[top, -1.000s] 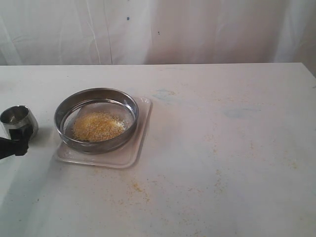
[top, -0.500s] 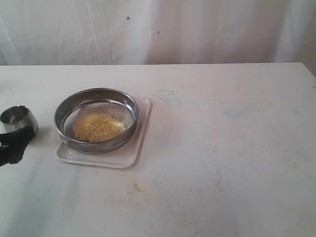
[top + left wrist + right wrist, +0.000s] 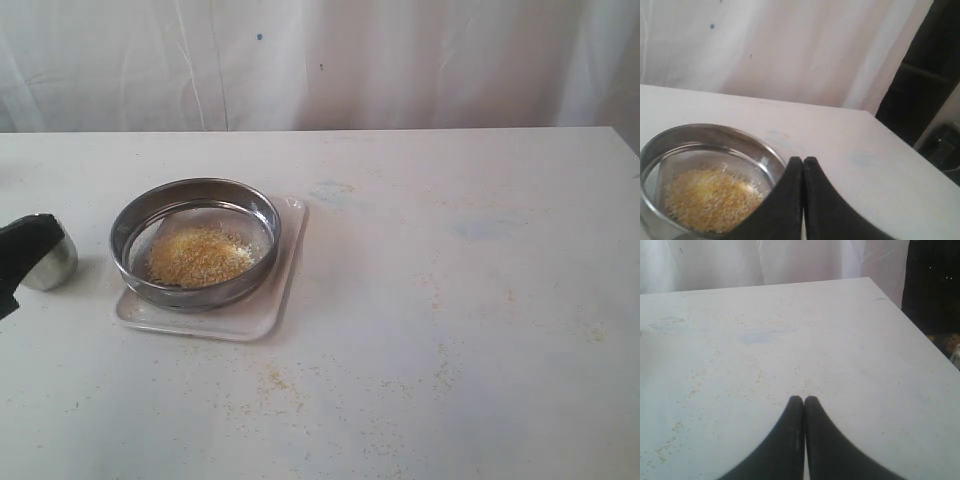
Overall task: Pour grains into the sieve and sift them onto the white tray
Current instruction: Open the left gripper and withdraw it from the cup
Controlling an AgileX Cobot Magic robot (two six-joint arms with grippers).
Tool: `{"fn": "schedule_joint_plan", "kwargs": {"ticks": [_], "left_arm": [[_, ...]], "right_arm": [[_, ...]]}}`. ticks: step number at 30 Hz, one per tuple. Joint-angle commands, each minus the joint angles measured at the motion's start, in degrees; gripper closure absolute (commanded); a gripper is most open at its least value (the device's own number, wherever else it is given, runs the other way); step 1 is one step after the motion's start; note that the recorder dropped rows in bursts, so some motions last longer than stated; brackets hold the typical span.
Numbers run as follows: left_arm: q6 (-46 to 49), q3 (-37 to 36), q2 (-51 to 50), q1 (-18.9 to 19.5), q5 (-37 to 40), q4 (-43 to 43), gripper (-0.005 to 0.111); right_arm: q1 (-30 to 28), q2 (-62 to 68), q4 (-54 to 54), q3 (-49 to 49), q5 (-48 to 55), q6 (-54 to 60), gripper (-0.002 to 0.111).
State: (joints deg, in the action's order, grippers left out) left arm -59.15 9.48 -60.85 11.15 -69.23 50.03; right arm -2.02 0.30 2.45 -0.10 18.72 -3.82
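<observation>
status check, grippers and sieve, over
Left gripper shut, empty, by the steel cup. Right gripper shut, empty, over the table. Grains heaped in sieve, sieve on white tray. Nothing blocking.

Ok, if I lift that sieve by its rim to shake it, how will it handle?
The sieve has a rigid-looking steel rim, so it probably won't flex. Its shiny wall may be slippery in a pinch. The loose grains will likely slide if it tilts.

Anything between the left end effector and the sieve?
Nothing; the steel cup is right at the left end effector, not between it and the sieve. Beyond the cup, bare table up to the sieve. The left wrist view shows nothing between fingertips and rim.
</observation>
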Motion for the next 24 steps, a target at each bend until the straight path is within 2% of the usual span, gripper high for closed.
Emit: {"fn": "schedule_joint_plan", "kwargs": {"ticks": [1, 2, 4, 13, 17, 19, 20, 21, 22, 24], "left_arm": [[-9.43, 0.00, 7.71, 0.13, -0.73, 5.03, 0.107], [-15.30, 0.00, 9.60, 0.13, -0.73, 8.08, 0.107], [-18.82, 0.00, 11.42, 0.13, -0.73, 12.49, 0.107], [-21.96, 0.00, 13.25, -0.14, -0.73, 14.58, 0.107], [-20.57, 0.00, 19.70, -5.69, -0.73, 7.62, 0.107], [-20.94, 0.00, 23.40, -8.89, 4.84, 5.61, 0.107], [-23.88, 0.00, 27.65, -12.34, 14.57, 4.52, 0.107], [-24.90, 0.00, 29.14, -13.82, 18.20, 4.52, 0.107], [-26.36, 0.00, 32.30, -16.07, 25.26, 4.52, 0.107], [-27.25, 0.00, 35.67, -17.70, 31.16, 4.52, 0.107]], "right_arm": [[-0.18, -0.30, 0.36, 0.10, -0.70, 0.11, 0.108], [-0.18, -0.30, 0.36, 0.10, -0.70, 0.11, 0.108], [-0.18, -0.30, 0.36, 0.10, -0.70, 0.11, 0.108], [-0.18, -0.30, 0.36, 0.10, -0.70, 0.11, 0.108], [-0.18, -0.30, 0.36, 0.10, -0.70, 0.11, 0.108], [-0.18, -0.30, 0.36, 0.10, -0.70, 0.11, 0.108], [-0.18, -0.30, 0.36, 0.10, -0.70, 0.11, 0.108], [-0.18, -0.30, 0.36, 0.10, -0.70, 0.11, 0.108], [-0.18, -0.30, 0.36, 0.10, -0.70, 0.11, 0.108], [-0.18, -0.30, 0.36, 0.10, -0.70, 0.11, 0.108]]}}
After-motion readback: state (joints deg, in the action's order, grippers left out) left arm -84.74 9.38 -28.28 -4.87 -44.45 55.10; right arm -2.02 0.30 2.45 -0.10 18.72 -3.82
